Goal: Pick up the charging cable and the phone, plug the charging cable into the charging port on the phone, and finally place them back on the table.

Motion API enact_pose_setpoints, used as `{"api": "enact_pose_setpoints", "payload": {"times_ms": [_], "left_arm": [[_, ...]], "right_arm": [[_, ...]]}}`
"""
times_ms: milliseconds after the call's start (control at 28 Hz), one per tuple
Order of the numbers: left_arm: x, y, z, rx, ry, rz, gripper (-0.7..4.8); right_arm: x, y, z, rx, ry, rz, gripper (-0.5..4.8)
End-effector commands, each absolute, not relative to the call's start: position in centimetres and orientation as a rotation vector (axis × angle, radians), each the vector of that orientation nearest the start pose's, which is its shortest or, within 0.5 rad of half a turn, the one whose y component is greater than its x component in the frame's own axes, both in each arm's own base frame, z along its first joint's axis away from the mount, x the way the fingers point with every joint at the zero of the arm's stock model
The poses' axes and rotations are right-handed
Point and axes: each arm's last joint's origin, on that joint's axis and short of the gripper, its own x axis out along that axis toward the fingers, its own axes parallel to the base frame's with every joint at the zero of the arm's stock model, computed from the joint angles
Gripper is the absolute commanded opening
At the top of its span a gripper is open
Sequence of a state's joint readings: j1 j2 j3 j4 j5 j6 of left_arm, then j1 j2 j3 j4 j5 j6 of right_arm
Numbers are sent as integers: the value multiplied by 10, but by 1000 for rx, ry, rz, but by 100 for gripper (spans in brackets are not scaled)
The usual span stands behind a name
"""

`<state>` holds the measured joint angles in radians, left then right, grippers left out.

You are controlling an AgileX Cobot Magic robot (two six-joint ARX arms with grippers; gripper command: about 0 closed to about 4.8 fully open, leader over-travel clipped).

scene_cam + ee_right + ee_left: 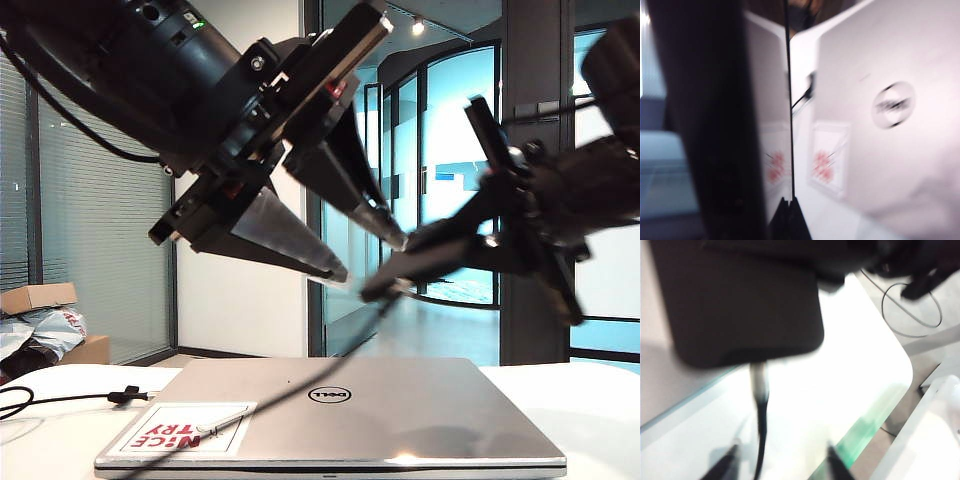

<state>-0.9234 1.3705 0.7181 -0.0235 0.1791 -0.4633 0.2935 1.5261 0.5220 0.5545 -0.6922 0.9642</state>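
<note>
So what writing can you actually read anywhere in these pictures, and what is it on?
"DELL": round logo on the lid of the silver laptop, seen from the exterior view.
"NICE TRY": red letters on the white sticker at the laptop's near left corner, upside down to that camera.
In the right wrist view, the same logo and sticker are too blurred to read.
In the left wrist view, there is no text.

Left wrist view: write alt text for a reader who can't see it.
The charging cable is plugged into the bottom edge of the phone, blurred, above the white table. The left gripper stands open, fingertips apart either side of the cord.
</note>
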Motion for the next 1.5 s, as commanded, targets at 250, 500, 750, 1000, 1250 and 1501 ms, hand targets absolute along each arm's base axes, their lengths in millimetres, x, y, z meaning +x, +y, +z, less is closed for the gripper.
{"api": "enact_pose_setpoints", "payload": {"times_ms": [250, 500, 750, 1000, 1250, 1501], "left_arm": [[170, -230, 239, 6, 777, -951, -6], [177, -226, 260, 20, 779, -929, -6], [190, -195, 278, 19, 701, -861, -7], [201, -154, 300, -25, 605, -742, -7], [200, -149, 302, -29, 608, -728, -6], [199, -149, 301, -27, 616, -727, -7]], "right_arm": [[263, 47, 151, 914, 948, 602, -6], [274, 27, 169, 778, 1005, 564, -6], [284, 22, 200, 516, 1130, 474, -6], [306, 18, 201, 391, 1307, 371, -6], [330, 18, 172, 300, 1428, 315, -6], [341, 16, 144, 261, 1503, 263, 6]]}}
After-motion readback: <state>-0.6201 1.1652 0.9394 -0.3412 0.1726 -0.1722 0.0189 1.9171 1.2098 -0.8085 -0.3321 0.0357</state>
